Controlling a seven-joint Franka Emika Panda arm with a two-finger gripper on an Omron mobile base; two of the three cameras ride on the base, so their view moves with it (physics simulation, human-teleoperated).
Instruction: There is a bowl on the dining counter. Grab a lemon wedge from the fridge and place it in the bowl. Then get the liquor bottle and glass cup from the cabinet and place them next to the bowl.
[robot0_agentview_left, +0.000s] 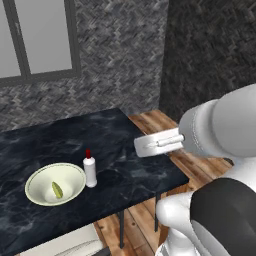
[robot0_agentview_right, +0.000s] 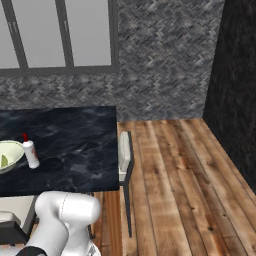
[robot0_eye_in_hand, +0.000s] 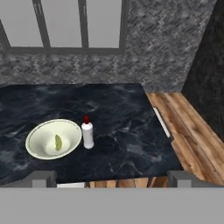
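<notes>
Bottle is standing upright just beside bowl on dining counter, wedge inside. I am holding my claw spread, empty. Cup outstanding; likely slick, fragile: gripping mid-wall.

A grey-framed window tops the herringbone wall; a chair stands on the wooden floor.

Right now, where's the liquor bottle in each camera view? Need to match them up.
Left base view: liquor bottle lower left of centre, upright on the dining counter, just right of the bowl.
Right base view: bottle at the far left, right of the bowl cut by the edge.
Hand view: bottle left of centre, right of the bowl.
Shared landmark: the bowl with the lemon wedge inside.
</notes>
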